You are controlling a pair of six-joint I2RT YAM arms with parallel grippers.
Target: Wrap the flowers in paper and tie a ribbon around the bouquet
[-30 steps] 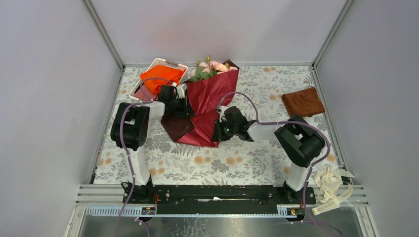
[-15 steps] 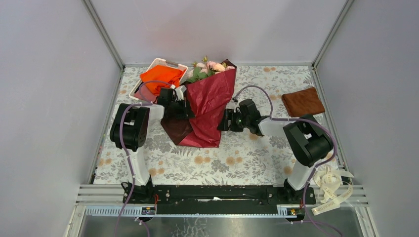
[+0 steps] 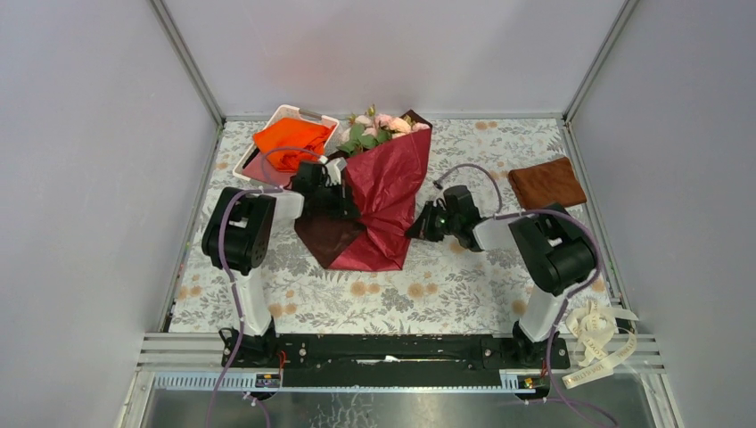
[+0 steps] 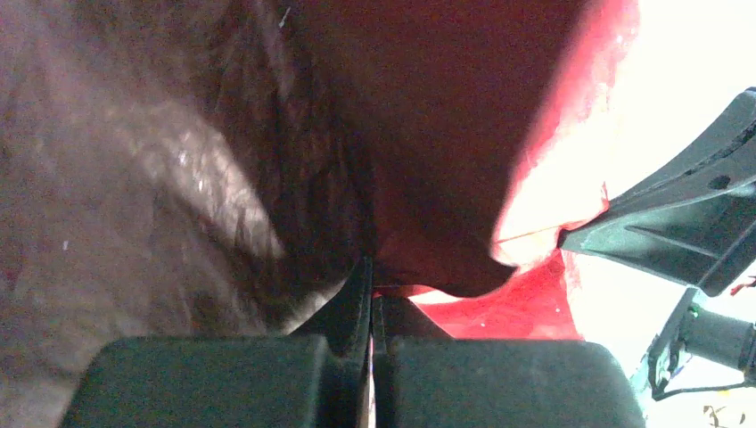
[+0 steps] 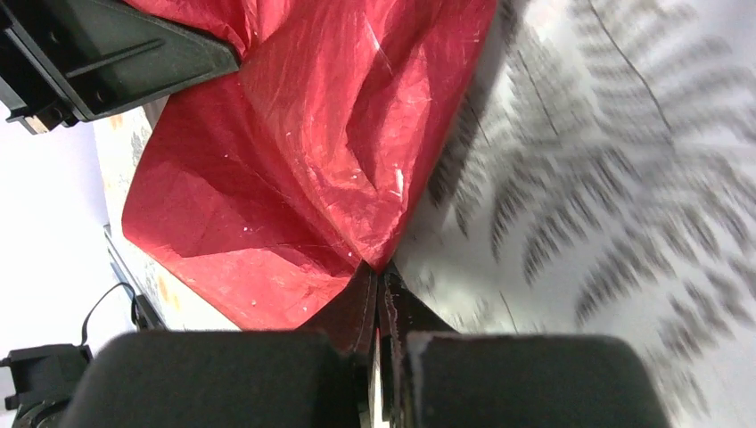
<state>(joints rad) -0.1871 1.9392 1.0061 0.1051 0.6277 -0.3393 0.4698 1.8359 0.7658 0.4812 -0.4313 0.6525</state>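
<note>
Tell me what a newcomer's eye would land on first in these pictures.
The dark red, shiny crinkly paper sheet wrapped around the pale pink roses dominates the far middle of the floral-patterned table, with the left gripper and right gripper each pinched shut on an edge of it. Next comes the bright orange folded cloth in a white tray at the far left.

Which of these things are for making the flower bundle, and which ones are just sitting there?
For the job:
- flowers
- dark red paper
- cream ribbon, off at the near right

Just lying about:
- orange cloth, in the white tray
- brown cloth
</note>
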